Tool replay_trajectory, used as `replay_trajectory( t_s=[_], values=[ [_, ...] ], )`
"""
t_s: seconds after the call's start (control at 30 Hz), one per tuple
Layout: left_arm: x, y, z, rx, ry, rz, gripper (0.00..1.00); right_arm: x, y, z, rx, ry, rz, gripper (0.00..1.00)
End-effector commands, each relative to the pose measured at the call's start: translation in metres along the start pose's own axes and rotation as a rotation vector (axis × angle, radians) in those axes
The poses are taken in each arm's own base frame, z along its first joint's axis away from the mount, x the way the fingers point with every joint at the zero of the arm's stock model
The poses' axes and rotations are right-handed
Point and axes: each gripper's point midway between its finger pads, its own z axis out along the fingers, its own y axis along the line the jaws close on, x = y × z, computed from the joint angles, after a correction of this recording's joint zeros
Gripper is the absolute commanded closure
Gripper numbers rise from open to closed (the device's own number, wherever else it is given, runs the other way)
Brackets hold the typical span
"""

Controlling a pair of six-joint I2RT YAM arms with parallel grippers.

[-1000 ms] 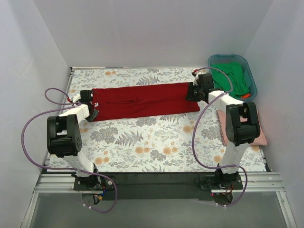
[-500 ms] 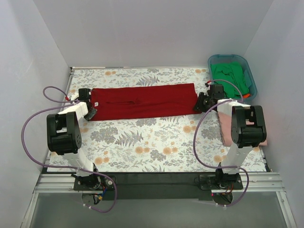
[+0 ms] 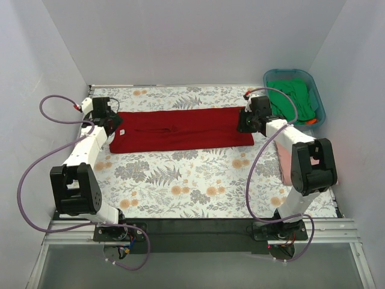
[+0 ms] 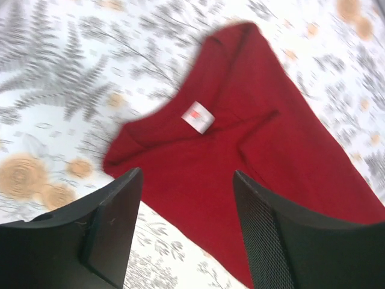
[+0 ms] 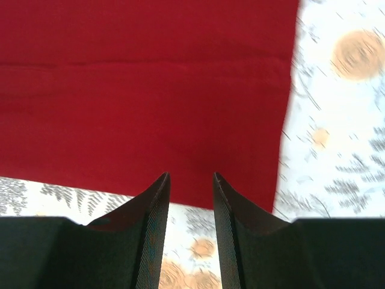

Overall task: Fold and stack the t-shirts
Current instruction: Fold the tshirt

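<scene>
Left gripper [image 4: 186,176] hangs with its fingers spread wide and empty over the collar end of the red shirt [image 3: 180,128], the white neck label [image 4: 198,116] just ahead of its tips. Right gripper [image 5: 190,177] hovers above the opposite end, near a hem corner, fingers parted only narrowly and holding nothing. The shirt lies as a long strip between the two tools on the floral cover [image 3: 180,180]. Just right of the right gripper, a green shirt [image 3: 293,96] fills a teal tub [image 3: 313,78]; a pink shirt [image 3: 284,162] lies beside that arm.
</scene>
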Motion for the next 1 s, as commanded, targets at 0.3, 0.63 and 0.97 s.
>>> replay_trajectory(
  t_s=[0.3,0.63,0.97],
  values=[
    [0.114,-0.071,-0.002,0.118,0.223,0.116,0.37,0.018,0.032,0.036,-0.030,0.104,-0.201,0.57],
    [0.144,-0.044,0.047,-0.006,0.302,0.198,0.39,0.123,0.042,0.018,-0.044,0.455,-0.190,0.57],
    [0.117,-0.071,0.095,-0.007,0.272,0.373,0.39,0.265,0.148,-0.086,-0.268,0.771,-0.389,0.57]
  ],
)
